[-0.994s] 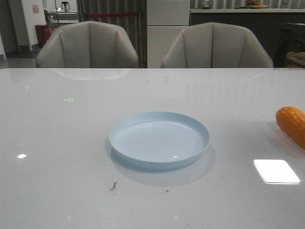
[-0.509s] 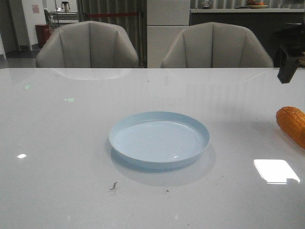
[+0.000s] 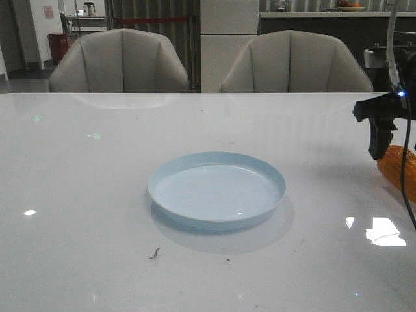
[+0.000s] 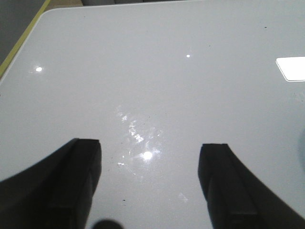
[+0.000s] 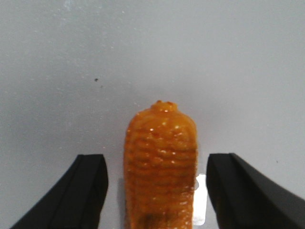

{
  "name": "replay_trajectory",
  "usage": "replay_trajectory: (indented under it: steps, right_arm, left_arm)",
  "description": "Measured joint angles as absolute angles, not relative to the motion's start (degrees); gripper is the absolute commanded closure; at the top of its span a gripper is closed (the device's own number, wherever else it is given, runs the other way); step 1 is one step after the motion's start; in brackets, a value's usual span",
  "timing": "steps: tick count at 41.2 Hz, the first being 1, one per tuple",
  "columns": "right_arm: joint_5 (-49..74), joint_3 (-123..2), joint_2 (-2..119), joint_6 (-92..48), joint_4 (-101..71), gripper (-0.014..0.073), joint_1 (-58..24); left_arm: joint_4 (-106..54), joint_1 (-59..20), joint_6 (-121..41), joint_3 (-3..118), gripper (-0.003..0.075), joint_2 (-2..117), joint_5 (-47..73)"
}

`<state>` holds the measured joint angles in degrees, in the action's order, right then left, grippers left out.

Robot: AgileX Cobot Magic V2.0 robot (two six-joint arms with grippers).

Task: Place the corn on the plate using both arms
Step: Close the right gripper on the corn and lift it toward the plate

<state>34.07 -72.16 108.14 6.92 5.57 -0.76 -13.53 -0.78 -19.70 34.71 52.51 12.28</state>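
At the far right edge of the bench (image 3: 97,195), your right hand (image 3: 379,140) has come into the front view within the last second, dropping from nothing in frame to a spot just above the corn (image 3: 400,170). That reads as the approach to the pick; nothing has been lifted yet. The plate (image 3: 217,189) sits mid-bench, bare, well apart from the corn. Your right hand is spread, with the cob lying between its fingers (image 5: 90,191) and, as far as the wrist view shows, untouched. Your left hand (image 4: 150,186) is spread too, over bare bench. The corn is orange, bumpy-rowed, glossy, its rounded end pointing away from the wrist.
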Motion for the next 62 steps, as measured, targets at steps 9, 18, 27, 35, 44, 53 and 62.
replay_trajectory:
  steps: [9,18,27,35,44,53,62]
  right_arm:
    - [32.8,-72.2,110.2,7.0,5.7,0.0045,0.0]
    - [32.2,-72.2,111.9,7.0,5.7,0.0213,0.0]
    - [31.4,-72.6,112.2,7.0,5.7,0.0279,0.0]
    - [34.2,-79.1,112.3,7.0,5.8,0.0279,-0.6]
    - [39.3,-90.3,112.3,6.5,5.8,0.0279,-5.0]
    - [42.2,-97.3,112.3,5.5,5.9,0.0279,-12.6]
    - [42.4,-97.9,112.9,5.4,5.9,0.0279,-21.4]
  left_arm:
    - [-13.5,-0.8,-19.7,34.6,0.0226,52.5,12.5]
    - [-13.5,-0.8,-19.7,34.6,0.0226,52.5,12.5]
    - [-13.5,-0.8,-19.7,34.6,0.0226,52.5,12.5]
    - [-13.5,-0.8,-19.7,34.6,0.0226,52.5,12.5]
    - [-13.5,-0.8,-19.7,34.6,0.0226,52.5,12.4]
    - [-13.5,-0.8,-19.7,34.6,0.0226,52.5,12.3]
    - [-13.5,-0.8,-19.7,34.6,0.0226,52.5,12.3]
